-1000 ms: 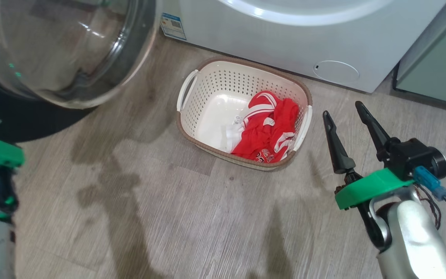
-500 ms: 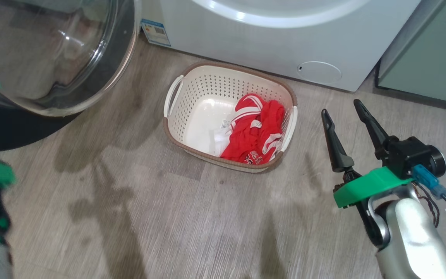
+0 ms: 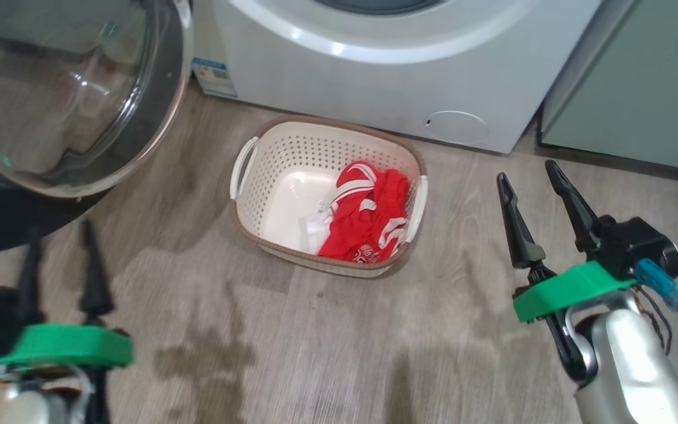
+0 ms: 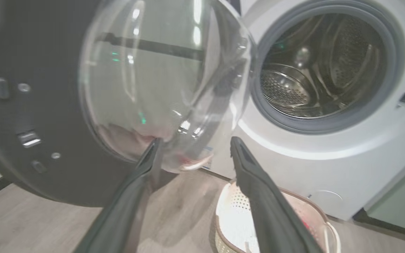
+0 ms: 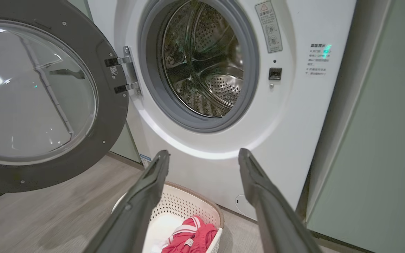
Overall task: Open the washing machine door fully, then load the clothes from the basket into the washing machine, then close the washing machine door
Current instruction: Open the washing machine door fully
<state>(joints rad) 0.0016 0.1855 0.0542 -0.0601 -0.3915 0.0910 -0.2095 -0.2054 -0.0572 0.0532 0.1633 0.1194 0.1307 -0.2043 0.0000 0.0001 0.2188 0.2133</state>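
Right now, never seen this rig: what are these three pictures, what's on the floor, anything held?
It is a wheeled robot with two arms, each ending in a two-fingered tool. The head view looks down from its head: left tool lower left, right tool lower right, both open and empty. The other two come from wrist cameras, each looking along that tool's dark fingers. On the wood floor stands a cream basket holding red clothes, in front of the white washing machine. Its door is swung open, showing the steel drum.
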